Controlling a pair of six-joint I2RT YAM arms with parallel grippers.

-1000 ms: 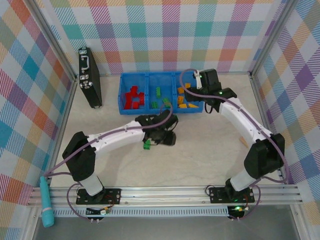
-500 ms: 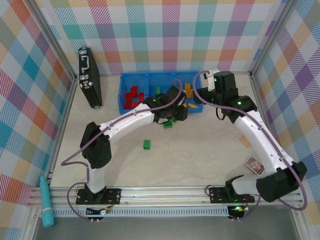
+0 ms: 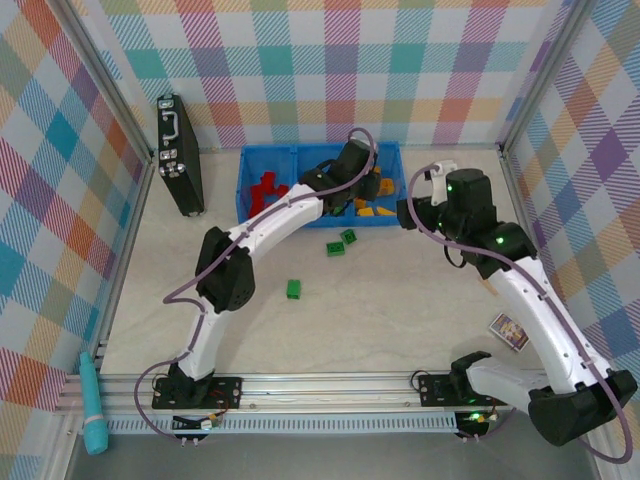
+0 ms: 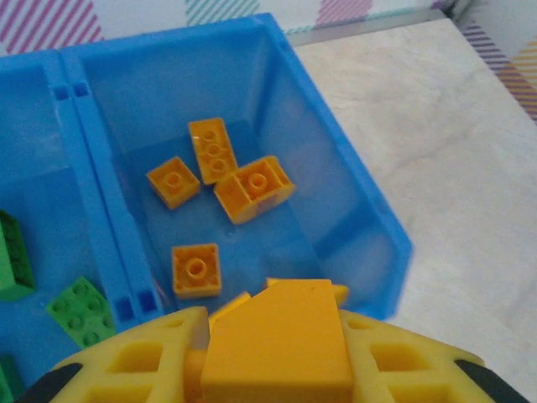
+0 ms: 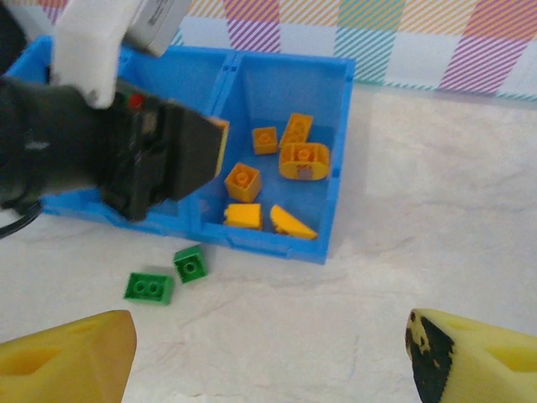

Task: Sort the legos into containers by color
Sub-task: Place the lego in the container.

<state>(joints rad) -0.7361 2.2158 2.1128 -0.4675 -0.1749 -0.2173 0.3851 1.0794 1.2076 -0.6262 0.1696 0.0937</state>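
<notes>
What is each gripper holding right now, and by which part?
Left gripper clamps an orange sloped lego by its sides; right gripper is open and empty.

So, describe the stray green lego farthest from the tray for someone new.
Find the blue tray across the table. Three green legos lie before it; a pair sits by its front wall. The stray lego lies alone, nearer the near edge and further left.

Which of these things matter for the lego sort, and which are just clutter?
Job:
blue bins
red legos
orange legos
green legos, loose outside the bins

Clutter:
black case
printed card
teal tool
</notes>
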